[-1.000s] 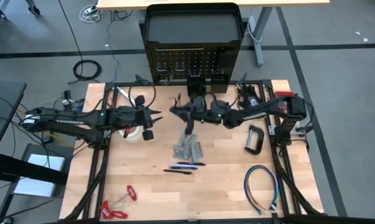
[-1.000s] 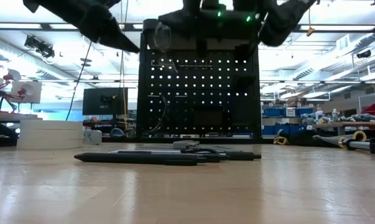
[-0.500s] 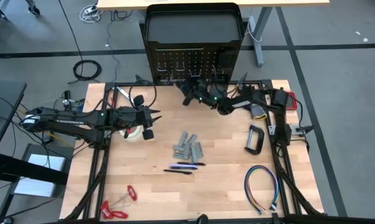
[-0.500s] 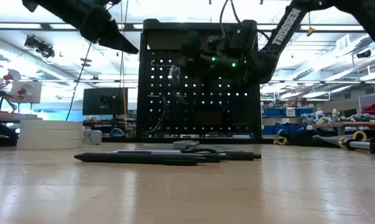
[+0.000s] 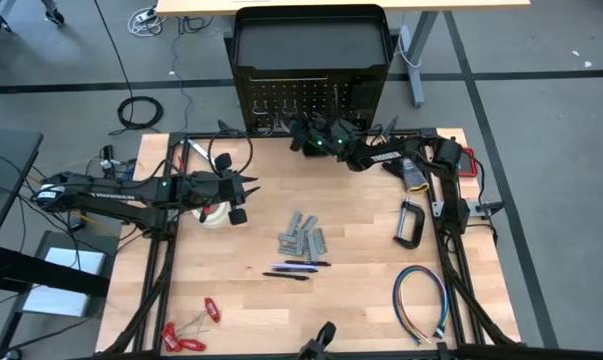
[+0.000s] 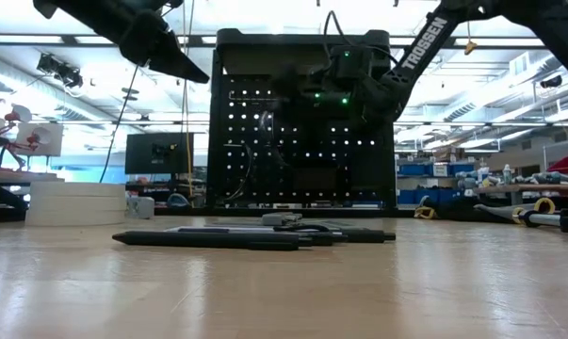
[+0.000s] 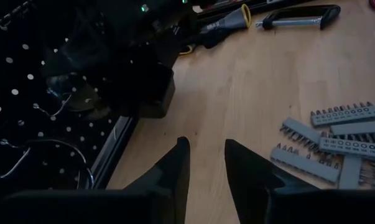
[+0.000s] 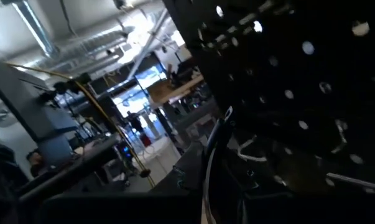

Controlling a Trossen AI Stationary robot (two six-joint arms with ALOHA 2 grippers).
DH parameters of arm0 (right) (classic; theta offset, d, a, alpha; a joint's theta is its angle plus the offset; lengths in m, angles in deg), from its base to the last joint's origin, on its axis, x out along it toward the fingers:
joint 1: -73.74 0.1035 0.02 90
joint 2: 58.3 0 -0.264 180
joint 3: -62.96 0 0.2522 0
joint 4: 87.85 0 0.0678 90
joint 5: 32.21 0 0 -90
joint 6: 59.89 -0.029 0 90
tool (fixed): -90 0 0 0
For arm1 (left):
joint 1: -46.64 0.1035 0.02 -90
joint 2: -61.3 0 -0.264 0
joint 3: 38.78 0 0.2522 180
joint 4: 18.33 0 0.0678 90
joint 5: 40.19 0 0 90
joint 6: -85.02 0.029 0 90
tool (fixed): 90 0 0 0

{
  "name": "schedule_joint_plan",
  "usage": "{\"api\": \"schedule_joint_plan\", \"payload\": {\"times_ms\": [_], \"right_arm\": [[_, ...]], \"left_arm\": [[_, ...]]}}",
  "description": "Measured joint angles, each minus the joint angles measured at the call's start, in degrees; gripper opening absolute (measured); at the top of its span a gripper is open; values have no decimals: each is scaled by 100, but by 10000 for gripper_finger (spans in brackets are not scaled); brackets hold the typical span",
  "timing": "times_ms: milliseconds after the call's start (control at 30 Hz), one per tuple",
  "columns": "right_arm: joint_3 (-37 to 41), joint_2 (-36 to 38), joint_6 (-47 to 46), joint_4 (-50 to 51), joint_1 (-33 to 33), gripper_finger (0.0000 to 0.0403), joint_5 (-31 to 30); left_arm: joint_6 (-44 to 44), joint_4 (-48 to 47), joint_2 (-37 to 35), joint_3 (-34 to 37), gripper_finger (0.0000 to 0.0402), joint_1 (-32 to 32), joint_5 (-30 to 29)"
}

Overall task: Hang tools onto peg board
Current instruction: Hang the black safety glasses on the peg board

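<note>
Overhead and table-level views, with both wrist cameras. I see the right gripper [image 5: 303, 134] raised against the face of the peg board [image 5: 311, 60], which stands upright at the far edge of the tabletop [image 5: 361, 300]; its fingers are drawn together, and a thin bright bar shows between them in the right wrist view, though I cannot tell what it is. The left gripper [image 5: 243, 197] hangs over the left of the tabletop, fingers apart and holding nothing, just beside the white tape rolls [image 5: 213, 214]. The grey metal pieces [image 5: 302, 237] and dark pens [image 5: 294, 269] lie mid-table, well apart from both grippers; the black C-clamp [image 5: 411, 222] lies at the right.
</note>
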Motion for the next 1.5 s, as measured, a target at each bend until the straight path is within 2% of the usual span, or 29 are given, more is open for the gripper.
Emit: {"api": "schedule_joint_plan", "payload": {"times_ms": [200, 500, 733, 1033, 1233, 1500], "right_arm": [[-15, 0, 0, 57, -175, 30, 82], [-20, 0, -14, 280, -357, 30, 621], [-505, -275, -1, 585, -362, 30, 1127], [-734, -497, -372, 714, -487, 31, 1104], [-734, -483, -1196, 668, -671, 33, 1104], [-734, -483, -1353, 675, -715, 44, 1027]], "left_arm": [[7, -20, 0, 0, 106, 1, 2], [24, 80, 0, 0, 106, 1, 7], [54, 379, 0, 0, 106, 1, 18], [157, 438, 0, 0, 106, -1, -9], [160, 440, 0, 0, 106, -1, -104], [157, 470, 0, 0, 106, -1, -116]]}}
